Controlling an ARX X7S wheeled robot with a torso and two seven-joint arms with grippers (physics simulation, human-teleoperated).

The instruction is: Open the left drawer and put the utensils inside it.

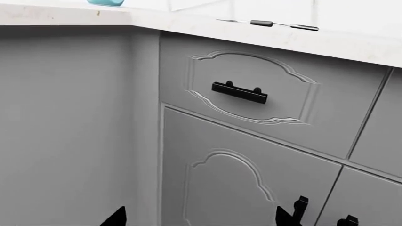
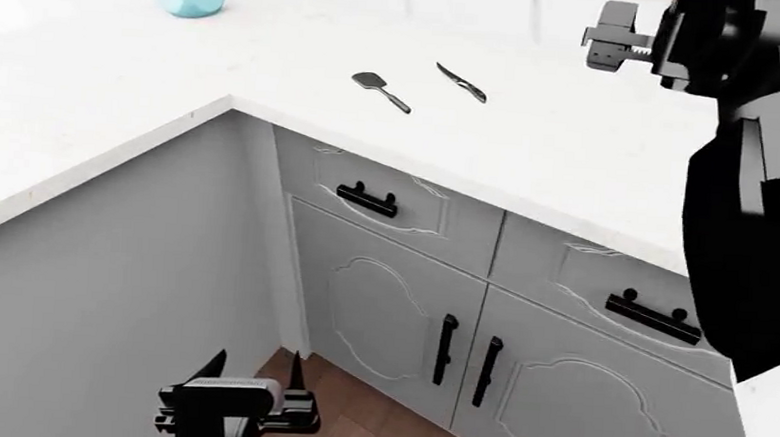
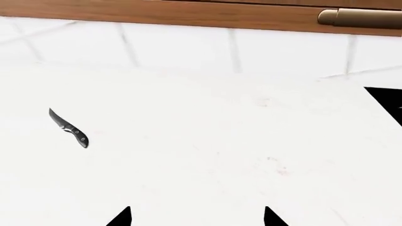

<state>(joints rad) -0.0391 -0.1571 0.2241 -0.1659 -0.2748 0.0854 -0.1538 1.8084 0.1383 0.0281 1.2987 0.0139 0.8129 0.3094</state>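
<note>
so, from the left wrist view the left drawer (image 1: 264, 94) sits shut ahead of and above the left gripper (image 1: 201, 217), its fingers spread and empty, its black bar handle (image 1: 239, 92) slanting down to the right. from the head, that arm is the nearer; the spatula (image 2: 381, 90) and knife (image 2: 461, 82) lie on the counter (image 2: 553, 157). from the right wrist, the right gripper (image 3: 196, 219) hangs open, knife well aside.

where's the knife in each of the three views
Head view: the knife lies on the white countertop, beside the spatula, above the left drawer.
Left wrist view: it shows edge-on as a thin dark sliver on the counter, above the drawer's handle.
Right wrist view: it lies alone on the counter.
Shared landmark: the white countertop.
</note>
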